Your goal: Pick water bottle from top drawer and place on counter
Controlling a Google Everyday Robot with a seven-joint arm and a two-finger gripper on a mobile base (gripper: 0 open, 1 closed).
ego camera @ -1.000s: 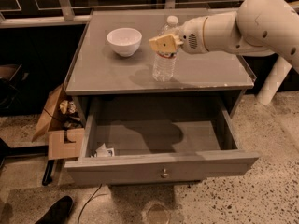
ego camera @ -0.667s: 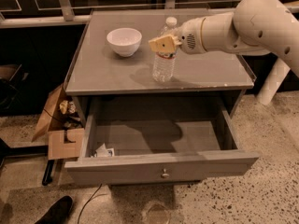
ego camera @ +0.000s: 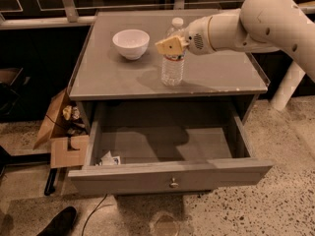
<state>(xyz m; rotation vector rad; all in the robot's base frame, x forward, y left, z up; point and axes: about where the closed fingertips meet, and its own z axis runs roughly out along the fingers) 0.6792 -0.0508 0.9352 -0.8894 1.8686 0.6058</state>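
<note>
The arm is seen to have moved slightly left since a second ago: the water bottle [ego camera: 173, 73] stands upright on the tabletop [ego camera: 221, 75], the gripper [ego camera: 171, 45] at its shoulder, its grip not discernible. The light bottle could be toppled if dragged during withdrawal.

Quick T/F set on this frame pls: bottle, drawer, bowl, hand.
1. The water bottle stands upright on the counter. True.
2. The top drawer is closed. False: it is pulled open.
3. The white bowl sits inside the drawer. False: it is on the counter, apart from the bottle.
4. The hand is at the bottle's upper part, above the counter. True.
</note>
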